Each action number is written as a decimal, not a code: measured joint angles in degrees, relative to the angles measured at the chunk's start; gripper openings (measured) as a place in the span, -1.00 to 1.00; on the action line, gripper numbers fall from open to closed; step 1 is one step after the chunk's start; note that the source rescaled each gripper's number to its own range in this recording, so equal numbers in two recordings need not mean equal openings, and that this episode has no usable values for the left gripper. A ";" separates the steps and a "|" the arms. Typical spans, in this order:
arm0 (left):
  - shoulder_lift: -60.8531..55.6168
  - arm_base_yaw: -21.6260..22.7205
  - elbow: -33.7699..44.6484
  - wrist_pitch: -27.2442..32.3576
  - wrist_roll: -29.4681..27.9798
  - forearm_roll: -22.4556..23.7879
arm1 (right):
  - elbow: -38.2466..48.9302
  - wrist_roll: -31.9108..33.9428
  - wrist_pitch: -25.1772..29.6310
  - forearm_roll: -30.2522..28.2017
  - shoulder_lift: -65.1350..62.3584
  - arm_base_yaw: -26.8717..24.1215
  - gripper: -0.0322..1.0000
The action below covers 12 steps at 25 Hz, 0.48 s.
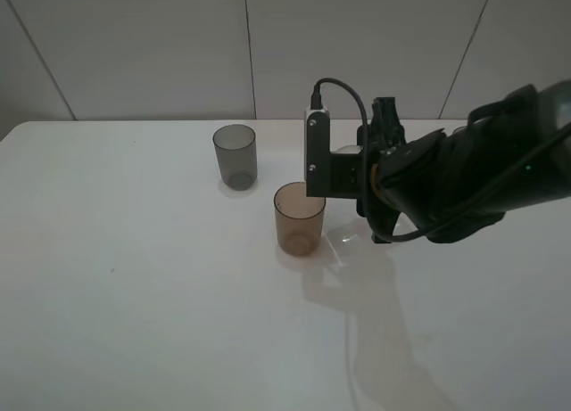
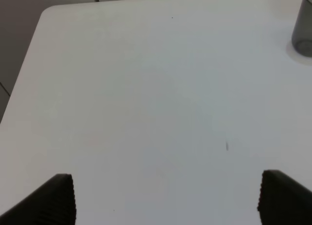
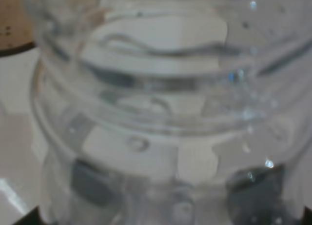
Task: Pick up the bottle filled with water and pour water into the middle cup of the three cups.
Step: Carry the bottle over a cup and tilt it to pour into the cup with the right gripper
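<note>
One smoky grey tumbler, one amber-brown plastic tumbler just beside the right gripper, which pinches one clear plastic bottle, axis unclear; left gripper spread.

Clamped in the matt black right gripper, the bottle is clear glossy plastic, the middle cup just beside it smooth translucent amber plastic, the table beneath smooth, faintly shiny white.

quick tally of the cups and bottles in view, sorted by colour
grey cup: 1
amber-brown cup: 1
clear bottle: 1
total: 3
No third cup shows in any view.
</note>
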 joint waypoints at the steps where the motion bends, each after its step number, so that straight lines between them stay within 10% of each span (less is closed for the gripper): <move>1: 0.00 0.00 0.00 0.00 0.00 0.00 | 0.00 -0.76 0.05 0.00 0.30 0.00 -0.89; 12: 0.00 0.00 0.00 0.00 0.00 0.00 | 0.00 -10.17 0.84 0.00 0.92 0.00 -0.89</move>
